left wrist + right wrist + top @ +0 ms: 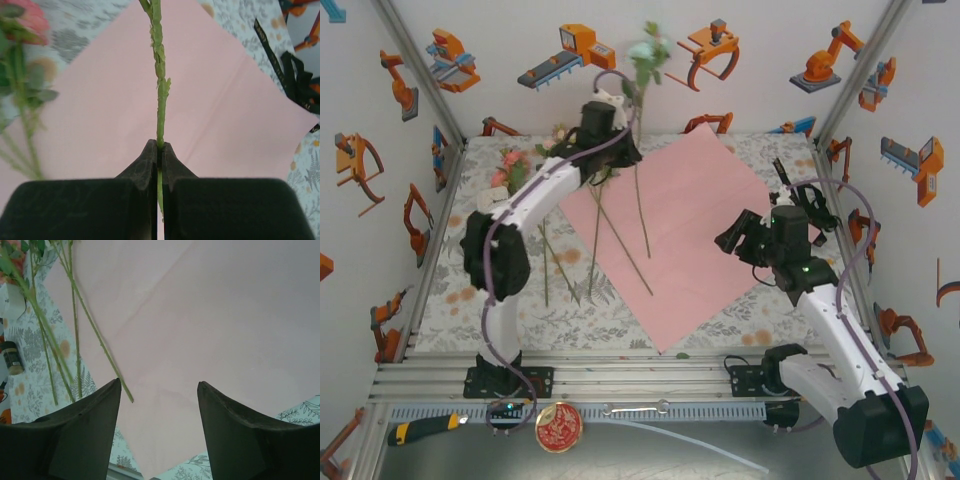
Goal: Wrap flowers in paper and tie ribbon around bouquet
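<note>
- A thin green flower stem point(160, 100) stands raised, pinched tight in the left gripper point(160, 147).
- The other pink and cream flowers point(512, 165) lie far left, stems crossing the flat pink paper sheet point(700, 210) at its left corner.
- A narrow black ribbon point(292, 75) lies bunched beside the sheet's right corner.
- The right gripper point(159, 385) hangs over the paper, jaws wide, holding nothing.

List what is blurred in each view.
Top external: the raised bloom is smeared, the paper crisp. Left wrist: the stem in the left claw is sharp, the flowers at the left edge soft. Right wrist: the right claw dark, sharp-edged, a stem at upper left blurred.
</note>
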{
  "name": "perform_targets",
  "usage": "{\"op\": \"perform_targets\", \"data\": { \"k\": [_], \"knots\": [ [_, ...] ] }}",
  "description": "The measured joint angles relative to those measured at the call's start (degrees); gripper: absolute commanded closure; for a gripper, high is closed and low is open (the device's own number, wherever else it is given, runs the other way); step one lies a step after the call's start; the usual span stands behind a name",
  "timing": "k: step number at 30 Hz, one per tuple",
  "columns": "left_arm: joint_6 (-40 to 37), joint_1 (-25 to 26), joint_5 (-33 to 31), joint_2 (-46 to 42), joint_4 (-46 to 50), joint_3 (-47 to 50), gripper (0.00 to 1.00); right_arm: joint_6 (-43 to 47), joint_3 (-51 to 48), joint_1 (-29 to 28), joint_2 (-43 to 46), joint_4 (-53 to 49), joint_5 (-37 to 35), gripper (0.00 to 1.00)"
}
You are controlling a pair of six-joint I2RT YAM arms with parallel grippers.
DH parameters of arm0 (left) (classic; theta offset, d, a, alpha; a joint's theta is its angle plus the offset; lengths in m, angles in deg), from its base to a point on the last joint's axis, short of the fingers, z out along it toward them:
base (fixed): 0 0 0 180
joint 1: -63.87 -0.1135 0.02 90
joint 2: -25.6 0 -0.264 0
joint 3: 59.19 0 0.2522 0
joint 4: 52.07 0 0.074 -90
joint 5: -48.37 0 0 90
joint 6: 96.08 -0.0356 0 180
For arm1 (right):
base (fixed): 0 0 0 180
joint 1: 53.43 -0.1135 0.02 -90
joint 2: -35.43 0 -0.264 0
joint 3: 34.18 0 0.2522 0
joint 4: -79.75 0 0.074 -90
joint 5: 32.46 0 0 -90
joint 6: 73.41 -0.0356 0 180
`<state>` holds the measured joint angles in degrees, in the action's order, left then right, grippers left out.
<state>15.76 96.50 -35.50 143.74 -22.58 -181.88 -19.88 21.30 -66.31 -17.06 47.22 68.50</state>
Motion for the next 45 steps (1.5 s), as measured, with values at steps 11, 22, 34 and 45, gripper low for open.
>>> {"op": "perform_targets", "data": {
  "k": [11, 22, 34, 45],
  "knots": [
    [1.75, 6.62, -3.54, 23.80, 12.39, -21.73, 1.00, 0.61, 0.00, 0.00, -2.64, 0.17, 1.18, 0.40],
    [0.52, 6.97, -5.99, 28.26, 12.09, -21.86, 0.68, 1.90, 0.00, 0.00, -2.75, 0.13, 1.25, 0.40],
    [6.12, -3.02, -18.53, -7.06, 3.98, 15.82, 0.70, 2.03, -0.37, 0.00, 0.00, -0.11, 1.22, 0.40],
    [18.78, -10.25, -17.53, -2.43, 1.64, 24.15, 0.58, 2.01, -0.44, 0.00, 0.07, -0.33, 1.20, 0.40]
  ]
}}
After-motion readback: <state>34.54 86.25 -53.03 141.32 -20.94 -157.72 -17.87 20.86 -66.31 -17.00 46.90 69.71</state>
